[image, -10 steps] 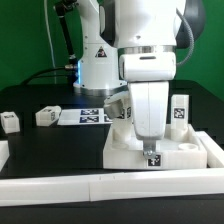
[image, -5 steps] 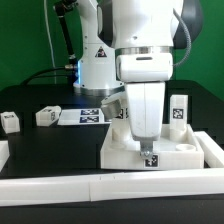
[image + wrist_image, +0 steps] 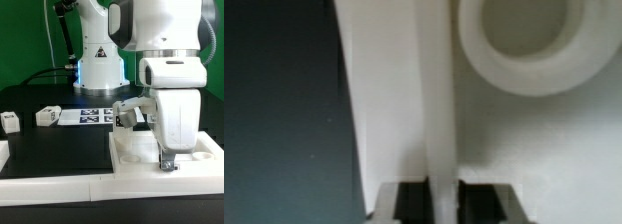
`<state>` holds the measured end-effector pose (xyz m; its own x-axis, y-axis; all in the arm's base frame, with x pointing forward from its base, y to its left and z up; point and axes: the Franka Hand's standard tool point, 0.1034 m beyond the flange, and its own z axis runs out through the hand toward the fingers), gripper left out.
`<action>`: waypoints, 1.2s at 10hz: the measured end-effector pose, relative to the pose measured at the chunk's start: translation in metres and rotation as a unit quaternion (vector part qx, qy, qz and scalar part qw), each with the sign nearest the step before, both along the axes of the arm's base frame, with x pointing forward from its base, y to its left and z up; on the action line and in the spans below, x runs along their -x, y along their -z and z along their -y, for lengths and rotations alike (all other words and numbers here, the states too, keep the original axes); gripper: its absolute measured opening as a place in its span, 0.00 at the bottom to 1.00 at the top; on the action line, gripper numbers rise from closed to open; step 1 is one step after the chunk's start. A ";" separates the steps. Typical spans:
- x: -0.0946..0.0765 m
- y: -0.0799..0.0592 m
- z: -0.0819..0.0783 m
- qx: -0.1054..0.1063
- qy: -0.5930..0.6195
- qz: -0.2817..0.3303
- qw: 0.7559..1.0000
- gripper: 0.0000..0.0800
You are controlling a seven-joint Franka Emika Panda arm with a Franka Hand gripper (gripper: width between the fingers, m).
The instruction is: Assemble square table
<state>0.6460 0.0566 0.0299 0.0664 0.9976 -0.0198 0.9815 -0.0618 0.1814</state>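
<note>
Sliding to the exterior view's right, the hand (image 3: 168,163), almost closed, is pinching the rim of the square table top (image 3: 135,155) on the desk (image 3: 50,150). It seems to be positioning the top, and the next move is likely releasing it and fetching a leg block (image 3: 45,116).

The arm (image 3: 165,30) reaches down from above on the exterior view's right, with its white wrist housing (image 3: 176,100) upright and the hand pointing straight at the table. The gripper (image 3: 166,160) sits low. Its 2 dark fingers (image 3: 397,203) are drawn almost together, pinching the raised rim of the square table top (image 3: 130,160). In the wrist view, 1 finger stands on each side of that rim.
</note>
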 end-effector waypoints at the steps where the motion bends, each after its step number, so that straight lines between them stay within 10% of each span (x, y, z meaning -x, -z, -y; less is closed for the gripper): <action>1: 0.000 0.000 0.002 0.000 0.001 -0.001 1.000 0.08; 3: 0.005 0.001 0.002 0.001 0.001 -0.009 1.000 0.09; 7: 0.014 0.003 0.002 0.004 0.001 -0.024 1.000 0.72; 12: 0.014 0.003 0.003 0.004 0.002 -0.024 1.000 0.81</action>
